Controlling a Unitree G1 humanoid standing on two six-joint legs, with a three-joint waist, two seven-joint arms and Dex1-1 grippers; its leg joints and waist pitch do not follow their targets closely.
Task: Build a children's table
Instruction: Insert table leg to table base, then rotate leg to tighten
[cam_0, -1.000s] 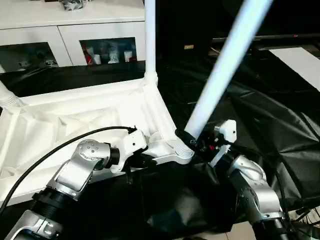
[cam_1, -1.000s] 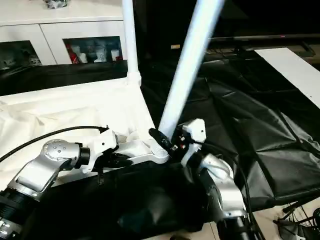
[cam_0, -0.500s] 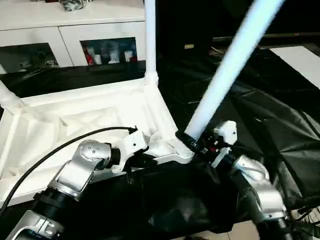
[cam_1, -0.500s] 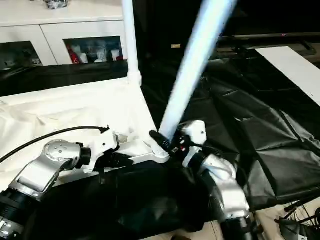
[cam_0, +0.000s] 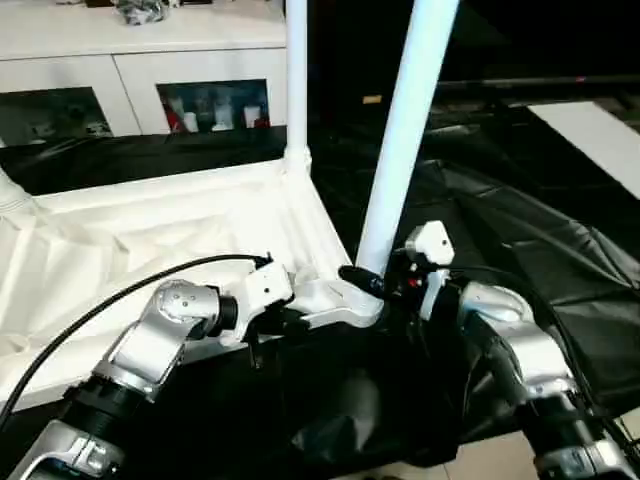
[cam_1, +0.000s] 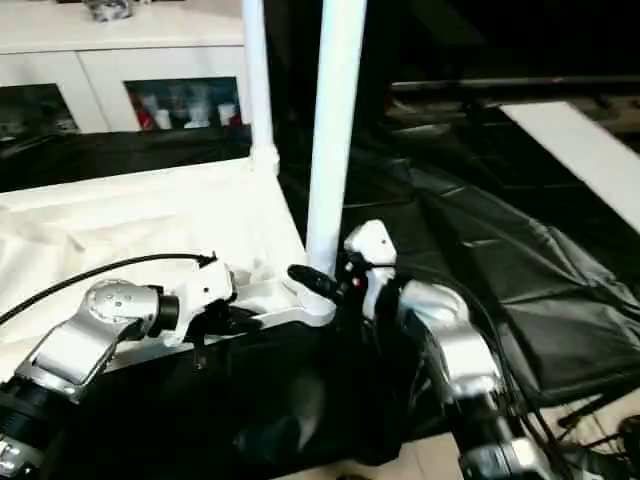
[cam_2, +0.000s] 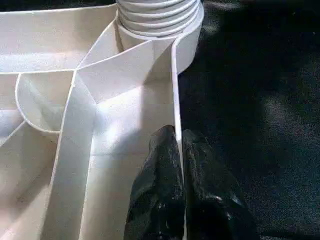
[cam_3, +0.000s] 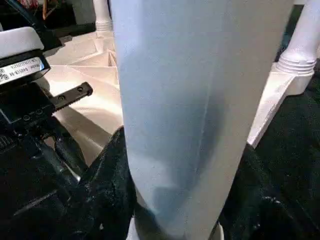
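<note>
The white tabletop (cam_0: 150, 240) lies upside down, its ribbed underside (cam_2: 120, 110) facing up. My left gripper (cam_2: 179, 150) is shut on the tabletop's thin rim close to the near right corner socket (cam_2: 160, 20). A long white leg (cam_0: 405, 130) stands almost upright in that socket. My right gripper (cam_0: 372, 283) is shut on it just above its base, with a black finger (cam_3: 107, 185) on either side. Another leg (cam_0: 297, 80) stands upright in the far right corner. A third leg (cam_0: 10, 195) leans at the far left corner.
A white cabinet with glass doors (cam_0: 130, 60) stands behind the tabletop. A crumpled black sheet (cam_0: 520, 230) covers the surface to the right and in front. A white board (cam_0: 600, 140) lies at the far right. A black cable (cam_0: 120, 295) loops over my left forearm.
The leg in my right gripper has swung from a strong tilt to the right up to nearly vertical at the corner socket. My right forearm shifted with it. The left gripper kept its hold.
</note>
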